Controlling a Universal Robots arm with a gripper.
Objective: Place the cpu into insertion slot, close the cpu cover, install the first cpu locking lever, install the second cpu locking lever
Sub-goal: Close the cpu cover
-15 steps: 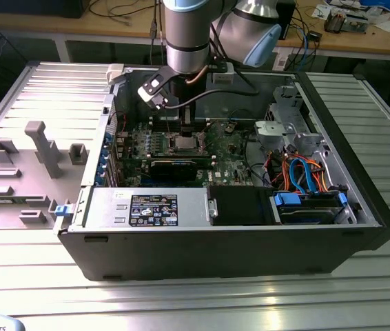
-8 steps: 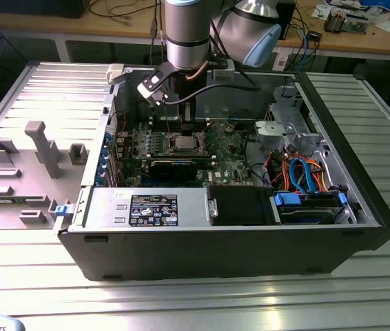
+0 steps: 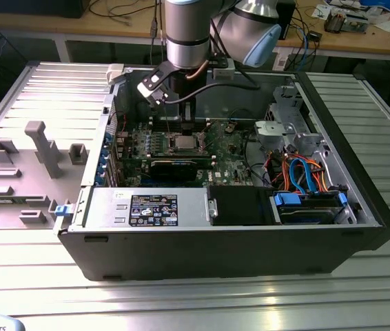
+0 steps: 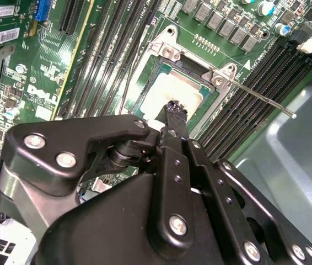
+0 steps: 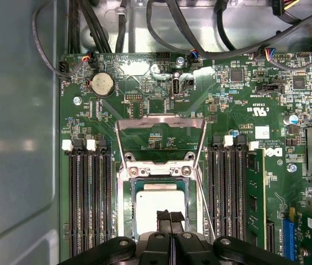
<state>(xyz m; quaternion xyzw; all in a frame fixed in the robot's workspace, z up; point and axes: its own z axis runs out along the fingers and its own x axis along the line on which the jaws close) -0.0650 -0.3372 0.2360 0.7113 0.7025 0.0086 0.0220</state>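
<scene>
Clearance about the claw (image 5: 170, 216)
Straight below, the cpu (image 5: 150, 203) lies uncovered, open to approach; memory slots (image 5: 87, 199) flank it low on either side; the raised cpu cover (image 5: 161, 120) stands just beyond; a locking lever (image 4: 261, 99) juts out alongside.

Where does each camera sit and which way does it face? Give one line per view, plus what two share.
Exterior view: off the arm, looking down into the open computer case; the arm and gripper reach in.
First wrist view: on the arm, facing straight down at the cpu and raised cpu cover; gripper tips show, jaws shut.
Second wrist view: on the arm, slanting past the gripper's linkage at the cpu.
Shared: both wrist views show the cpu under the gripper.
</scene>
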